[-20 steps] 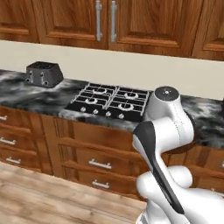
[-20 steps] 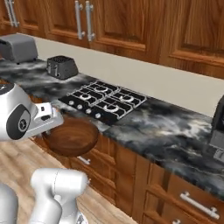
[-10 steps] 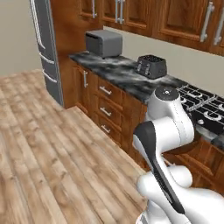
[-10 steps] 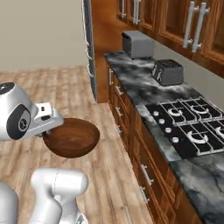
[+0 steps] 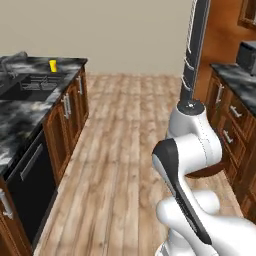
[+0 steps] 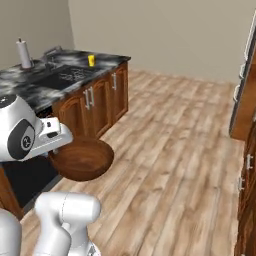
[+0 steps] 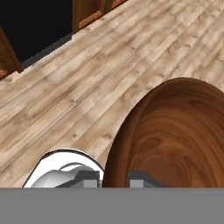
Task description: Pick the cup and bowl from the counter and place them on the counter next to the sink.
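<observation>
Bowl (image 6: 82,159) sits at lower left of my right view, its rim clamped in my gripper (image 7: 114,178). Cup (image 6: 91,60) stands upper left on the counter (image 6: 30,80), beside the sink (image 6: 67,75)

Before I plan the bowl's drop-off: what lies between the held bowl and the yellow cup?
In the right base view, from the bowl toward the cup: wooden cabinet doors, then the sink sunk in the counter.

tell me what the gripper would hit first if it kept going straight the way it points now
Apart from the bowl the gripper already grips by its rim, probably the wooden floor: the hand view looks past the bowl onto bare planks. How far off is unclear.
</observation>
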Tool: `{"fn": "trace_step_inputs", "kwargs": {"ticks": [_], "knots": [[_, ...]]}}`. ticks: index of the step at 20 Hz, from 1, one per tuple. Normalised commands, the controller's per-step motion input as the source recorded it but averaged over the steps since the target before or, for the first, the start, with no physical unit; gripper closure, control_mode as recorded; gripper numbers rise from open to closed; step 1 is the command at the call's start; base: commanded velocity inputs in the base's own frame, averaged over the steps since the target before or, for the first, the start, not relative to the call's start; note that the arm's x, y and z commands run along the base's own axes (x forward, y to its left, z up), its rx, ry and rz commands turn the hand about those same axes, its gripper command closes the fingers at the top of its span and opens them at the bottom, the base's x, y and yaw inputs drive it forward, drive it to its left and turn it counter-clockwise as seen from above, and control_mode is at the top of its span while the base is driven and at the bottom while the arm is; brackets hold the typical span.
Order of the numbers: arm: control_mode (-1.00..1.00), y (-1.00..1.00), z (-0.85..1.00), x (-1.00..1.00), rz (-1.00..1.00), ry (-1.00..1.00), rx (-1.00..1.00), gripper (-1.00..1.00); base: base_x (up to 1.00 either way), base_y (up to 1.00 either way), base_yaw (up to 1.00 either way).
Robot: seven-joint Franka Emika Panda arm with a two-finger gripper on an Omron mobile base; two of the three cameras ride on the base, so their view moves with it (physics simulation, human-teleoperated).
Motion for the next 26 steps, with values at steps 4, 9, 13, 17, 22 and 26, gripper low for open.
{"fn": "trace_step_inputs", "kwargs": {"ticks": [4, 9, 13, 17, 22, 26], "knots": [[1.00, 0.00, 0.00, 0.00, 0.00, 0.00, 0.00, 1.00, 0.00, 0.00, 1.00], [1.00, 0.00, 0.00, 0.00, 0.00, 0.00, 0.00, 1.00, 0.12, -0.11, 0.97], [1.00, 0.00, 0.00, 0.00, 0.00, 0.00, 0.00, 1.00, 0.93, -0.44, 0.23], [1.00, 0.00, 0.00, 0.00, 0.00, 0.00, 0.00, 1.00, 1.00, -0.77, 0.10], [1.00, 0.00, 0.00, 0.00, 0.00, 0.00, 0.00, 1.00, 1.00, -0.95, 0.23], [1.00, 0.00, 0.00, 0.00, 0.00, 0.00, 0.00, 1.00, 1.00, -0.99, 0.38]]}}
